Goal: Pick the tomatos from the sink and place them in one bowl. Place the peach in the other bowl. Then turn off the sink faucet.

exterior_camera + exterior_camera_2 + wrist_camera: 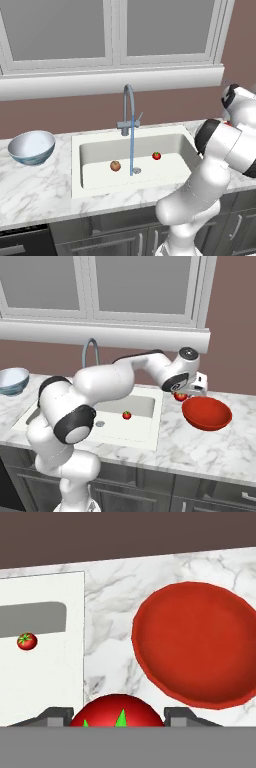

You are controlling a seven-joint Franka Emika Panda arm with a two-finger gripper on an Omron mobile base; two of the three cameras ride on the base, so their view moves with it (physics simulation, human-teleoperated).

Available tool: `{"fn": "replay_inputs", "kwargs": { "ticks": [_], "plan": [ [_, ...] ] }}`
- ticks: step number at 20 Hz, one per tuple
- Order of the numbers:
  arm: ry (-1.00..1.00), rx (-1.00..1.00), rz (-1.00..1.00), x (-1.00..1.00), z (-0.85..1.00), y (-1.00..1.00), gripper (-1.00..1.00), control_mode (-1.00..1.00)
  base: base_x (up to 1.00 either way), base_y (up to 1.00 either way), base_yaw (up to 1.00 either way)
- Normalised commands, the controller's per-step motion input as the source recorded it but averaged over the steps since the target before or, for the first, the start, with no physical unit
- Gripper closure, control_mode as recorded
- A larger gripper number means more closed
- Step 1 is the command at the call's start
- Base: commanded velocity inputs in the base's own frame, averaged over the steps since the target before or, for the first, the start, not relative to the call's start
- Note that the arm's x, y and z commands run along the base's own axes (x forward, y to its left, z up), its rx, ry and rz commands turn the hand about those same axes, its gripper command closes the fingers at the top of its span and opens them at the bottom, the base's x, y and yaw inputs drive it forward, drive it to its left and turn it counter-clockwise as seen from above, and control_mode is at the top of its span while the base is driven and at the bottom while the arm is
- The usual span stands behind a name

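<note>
Holding one tomato between its two fingers, my tool hangs above the marble surface, near the rim of the red bowl and not yet over it. In the hand view the pinched fruit sits at 6 o'clock, green top toward the camera, a dark fingertip on either side of it.

Item, red bowl: shallow, glossy, nothing in it. In the hand view it lies at 2 o'clock from the held tomato; in the right base view it rests on the surface to the right of the sink.

Item, second tomato: on the sink floor, well apart from the tool. In the left base view it lies at 3 o'clock from the water stream.

Item, peach: on the sink floor, at 9 o'clock from the stream, apart from the second tomato.

Item, faucet: tall gooseneck at the back edge of the sink, a thin stream of water falling from its spout to the drain.

Item, white and pale blue bowl: upright on the surface left of the sink, at 9 o'clock in the left base view; I see nothing in it.
</note>
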Motion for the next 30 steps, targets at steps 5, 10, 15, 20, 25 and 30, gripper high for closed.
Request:
{"fn": "replay_inputs", "kwargs": {
  "ticks": [5,10,15,20,25,30],
  "plan": [
    [0.0,0.0,0.0,0.0,-0.21,-0.49,1.0,-1.0,0.0,0.0,0.0],
    [0.0,0.0,0.0,0.01,-0.27,-0.4,1.0,-1.0,0.0,0.0,0.0],
    [0.0,0.01,0.0,0.08,-0.25,-0.27,1.0,-1.0,0.0,0.0,0.0],
    [0.0,0.0,0.0,0.19,-0.26,-0.06,1.0,-1.0,0.0,0.0,0.0],
    [0.0,0.0,0.01,0.34,-0.3,-0.07,1.0,-1.0,0.0,0.0,0.0],
    [0.0,0.0,0.02,0.33,-0.32,-0.05,1.0,-1.0,0.0,0.0,0.0]
  ]
}}
